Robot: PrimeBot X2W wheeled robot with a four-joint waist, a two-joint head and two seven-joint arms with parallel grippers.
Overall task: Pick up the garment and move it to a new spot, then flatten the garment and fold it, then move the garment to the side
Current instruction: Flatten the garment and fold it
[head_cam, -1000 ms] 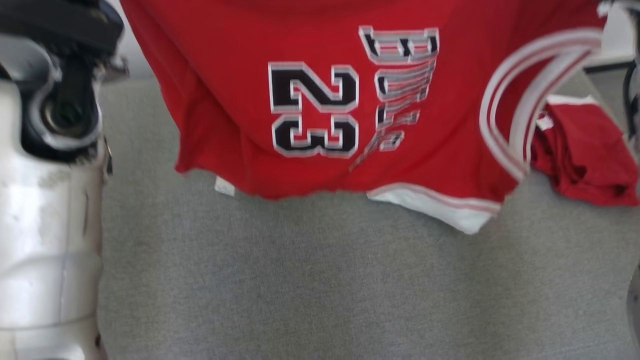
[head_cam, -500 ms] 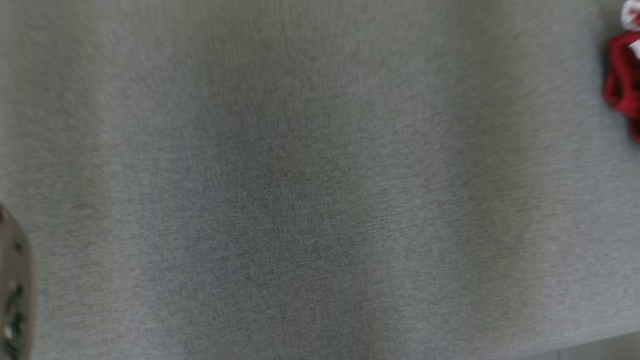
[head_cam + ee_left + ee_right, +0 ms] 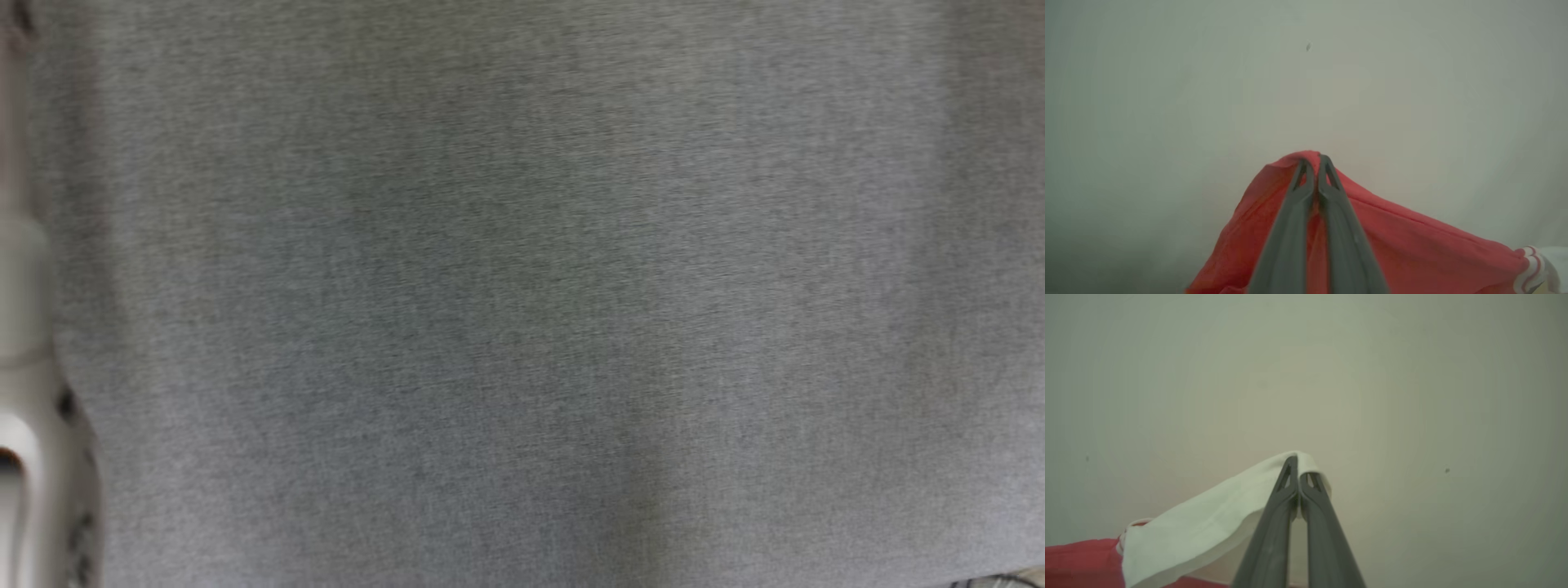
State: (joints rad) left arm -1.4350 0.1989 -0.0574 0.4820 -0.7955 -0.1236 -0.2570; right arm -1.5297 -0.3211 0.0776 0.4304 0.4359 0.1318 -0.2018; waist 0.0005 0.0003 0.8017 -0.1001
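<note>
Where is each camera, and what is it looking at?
Head view: on the robot's head, looking down at a grey cloth surface; a pale arm shows at the left edge.
Left wrist view: on the left wrist, looking along the left gripper, shut on a red part of the garment, toward a pale background.
Right wrist view: on the right wrist, looking along the right gripper, shut on the garment's white panel.
Shared: both wrist views show the same garment.

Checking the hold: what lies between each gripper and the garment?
Nothing. Left wrist view: the left gripper is shut directly on red cloth of the garment; right wrist view: the right gripper on its white edge.
</note>
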